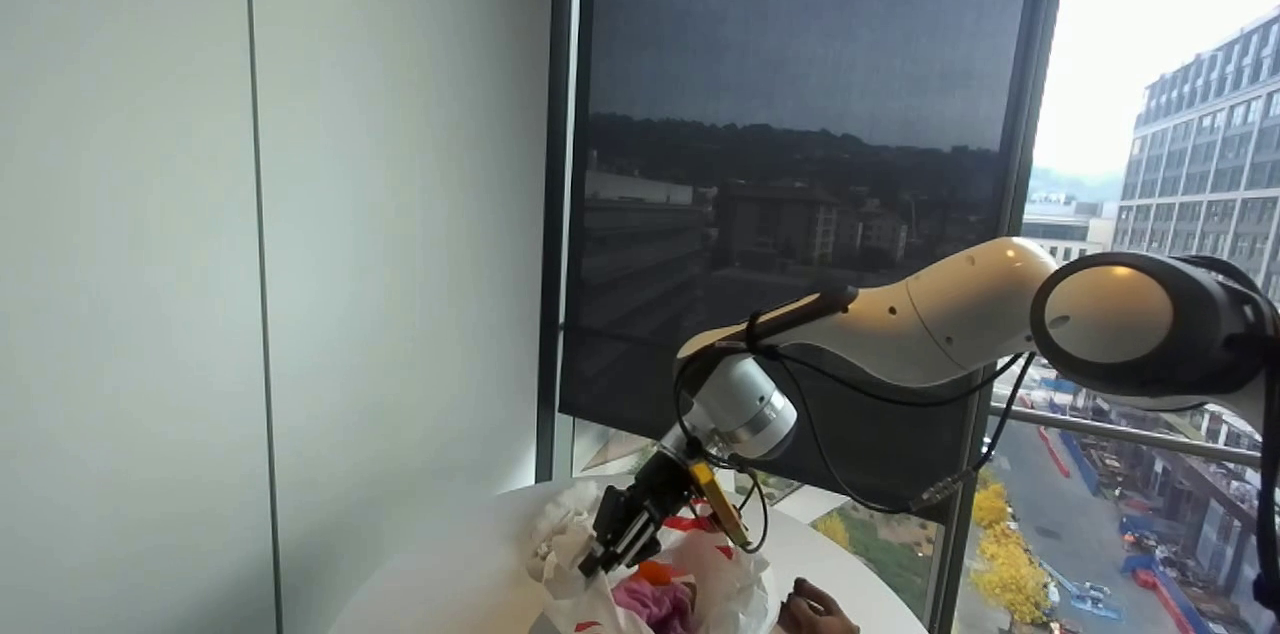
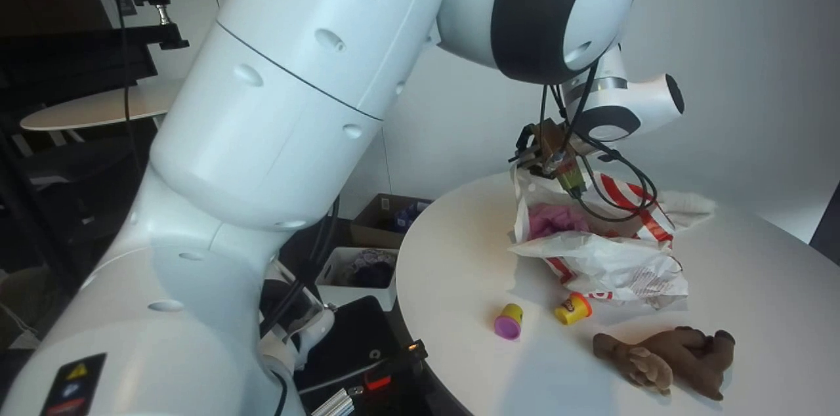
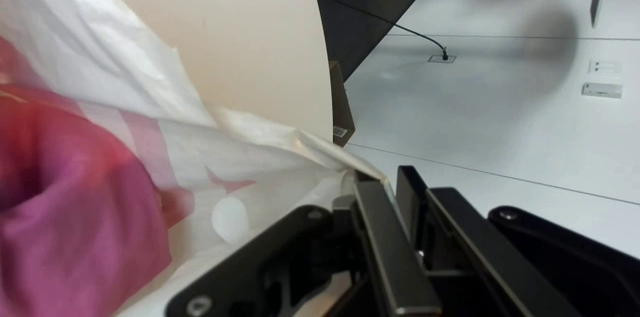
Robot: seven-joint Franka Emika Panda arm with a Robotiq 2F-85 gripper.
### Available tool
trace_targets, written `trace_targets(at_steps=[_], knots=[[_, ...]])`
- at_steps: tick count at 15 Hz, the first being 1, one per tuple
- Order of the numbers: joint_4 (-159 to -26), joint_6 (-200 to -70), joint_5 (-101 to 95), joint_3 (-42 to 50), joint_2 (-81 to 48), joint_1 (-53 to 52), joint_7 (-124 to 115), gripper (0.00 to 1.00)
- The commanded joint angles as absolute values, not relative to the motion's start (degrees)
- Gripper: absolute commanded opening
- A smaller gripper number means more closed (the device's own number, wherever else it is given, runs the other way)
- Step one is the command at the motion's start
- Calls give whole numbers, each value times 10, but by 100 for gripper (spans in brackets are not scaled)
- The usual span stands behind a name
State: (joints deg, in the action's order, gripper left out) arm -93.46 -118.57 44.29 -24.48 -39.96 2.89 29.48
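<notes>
My gripper (image 3: 389, 179) is partly open, with a narrow gap between its fingers. The rim of a white plastic bag with red marks (image 3: 270, 157) runs over one finger and down into the gap. The bag stands open on its side on the round white table, in both exterior views (image 1: 735, 579) (image 2: 610, 265). A pink cloth (image 3: 85, 237) lies inside the bag; it also shows in an exterior view (image 2: 551, 219). An orange thing (image 1: 655, 572) lies by the cloth. The gripper (image 2: 518, 157) is at the bag's mouth, above the cloth; its fingertips are small in the exterior views.
On the round table (image 2: 453, 258) are a yellow tub with a purple lid (image 2: 508, 326), a yellow tub with an orange lid (image 2: 572, 310) and a brown plush toy (image 2: 689, 353). A white fluffy thing (image 2: 689, 206) lies behind the bag. A wall and window stand close by.
</notes>
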Motion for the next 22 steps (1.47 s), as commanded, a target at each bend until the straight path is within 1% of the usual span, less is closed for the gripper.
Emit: trace_targets(at_steps=[1, 4, 5, 8, 9, 16, 22], knots=[[-962, -1204, 423, -195, -373, -22, 281, 45], [-1000, -1243, 384, -177, -340, -56, 273, 66], [-1015, -1259, 371, -174, -327, -64, 266, 76], [-1069, -1320, 328, -167, -276, -82, 234, 98], [-1091, -1341, 311, -164, -256, -87, 219, 100], [-1245, -1456, 186, -123, -131, -98, 58, 100], [-1353, -1538, 155, -81, -79, -80, -55, 100]])
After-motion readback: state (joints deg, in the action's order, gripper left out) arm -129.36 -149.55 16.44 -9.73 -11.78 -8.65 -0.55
